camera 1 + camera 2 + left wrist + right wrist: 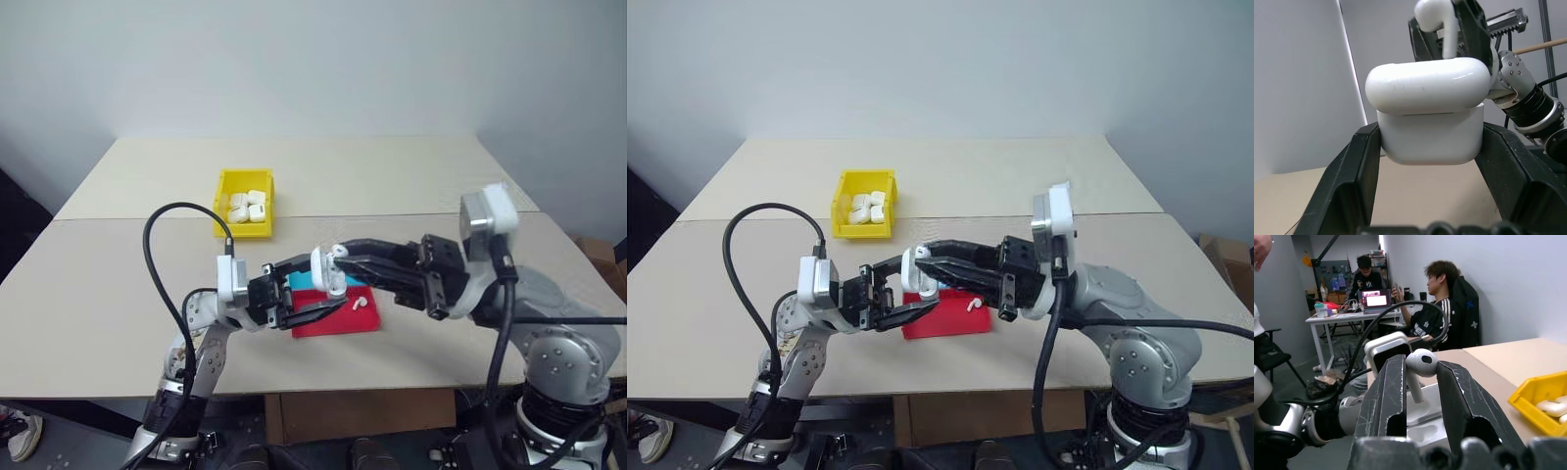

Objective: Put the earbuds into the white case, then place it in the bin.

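Observation:
My left gripper is shut on the white case and holds it above the table; in the left wrist view the case sits between the two black fingers. My right gripper is shut on one earbud, stem down, just above the case, whose lid is raised. That earbud is at the case's top edge. A second earbud lies on the red tray below. The yellow bin stands farther back on the table, to the left.
The bin holds several white cases. A flat blue-and-red tray lies under both grippers near the table's front edge. A black cable loops over the left arm. People sit at a desk behind, in the right wrist view.

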Controlling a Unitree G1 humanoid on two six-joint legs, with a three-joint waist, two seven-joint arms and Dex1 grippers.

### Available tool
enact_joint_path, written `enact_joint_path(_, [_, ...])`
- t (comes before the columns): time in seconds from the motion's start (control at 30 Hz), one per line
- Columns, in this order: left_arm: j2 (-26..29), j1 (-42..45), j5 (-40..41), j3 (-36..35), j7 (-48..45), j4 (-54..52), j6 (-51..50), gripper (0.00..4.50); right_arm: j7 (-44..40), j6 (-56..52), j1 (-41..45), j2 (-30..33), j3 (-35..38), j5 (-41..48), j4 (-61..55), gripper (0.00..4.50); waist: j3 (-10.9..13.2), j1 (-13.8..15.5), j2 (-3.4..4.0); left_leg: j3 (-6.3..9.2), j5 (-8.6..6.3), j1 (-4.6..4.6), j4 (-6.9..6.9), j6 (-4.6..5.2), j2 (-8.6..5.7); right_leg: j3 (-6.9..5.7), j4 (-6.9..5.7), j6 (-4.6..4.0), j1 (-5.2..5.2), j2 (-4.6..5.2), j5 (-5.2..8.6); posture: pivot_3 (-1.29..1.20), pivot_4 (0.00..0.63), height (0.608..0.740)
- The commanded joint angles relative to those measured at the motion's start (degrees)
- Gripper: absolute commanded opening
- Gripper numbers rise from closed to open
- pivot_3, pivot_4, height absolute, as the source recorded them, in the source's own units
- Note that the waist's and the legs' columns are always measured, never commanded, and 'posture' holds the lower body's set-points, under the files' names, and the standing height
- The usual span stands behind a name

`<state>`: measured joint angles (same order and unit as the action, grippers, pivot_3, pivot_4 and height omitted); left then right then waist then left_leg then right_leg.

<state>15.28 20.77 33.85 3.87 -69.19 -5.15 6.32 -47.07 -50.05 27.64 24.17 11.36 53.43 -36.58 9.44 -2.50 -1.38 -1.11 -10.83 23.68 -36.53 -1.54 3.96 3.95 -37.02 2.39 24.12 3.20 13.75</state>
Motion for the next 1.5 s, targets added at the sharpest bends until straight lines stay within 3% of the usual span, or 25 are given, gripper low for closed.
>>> enact_joint_path(0.03, [-0.23,1.48,0.39,-0.26,-0.24,-0.46,0.71,2.77,1.28,2.90,-0.83,0.36,-1.04,2.21,-2.10,1.12,0.00,0.05,0.00,0.00,0.00,-0.01,0.00,0.00,0.00,0.00,0.00,0.01,-0.01,0.00,0.00,0.00,0.150,0.740])
enact_joint_path(0.73, [-0.47,2.13,0.07,-0.53,-0.24,0.21,1.17,2.77,1.45,11.80,-6.60,4.30,-6.61,-2.20,-0.89,1.12,0.00,0.08,-0.01,0.02,0.00,0.02,-0.01,0.00,0.00,0.00,0.02,0.31,0.00,0.00,0.18,0.00,0.150,0.740])
enact_joint_path(1.4, [-1.40,2.85,-0.87,-0.76,-0.88,2.37,3.26,2.77,1.98,13.79,-7.79,6.04,-9.60,-5.76,0.19,1.12,0.00,0.10,-0.01,0.02,0.00,0.02,-0.01,0.00,0.00,-0.01,0.03,0.31,0.00,0.00,0.18,0.00,0.150,0.740])
enact_joint_path(1.5, [-1.48,2.88,-1.18,-0.86,-0.97,2.59,3.40,2.77,1.76,14.18,-7.97,6.22,-9.58,-5.74,0.05,1.65,0.00,0.09,-0.01,0.02,0.00,0.02,-0.01,0.00,0.00,-0.01,0.02,0.31,0.00,0.00,0.18,0.00,0.150,0.740])
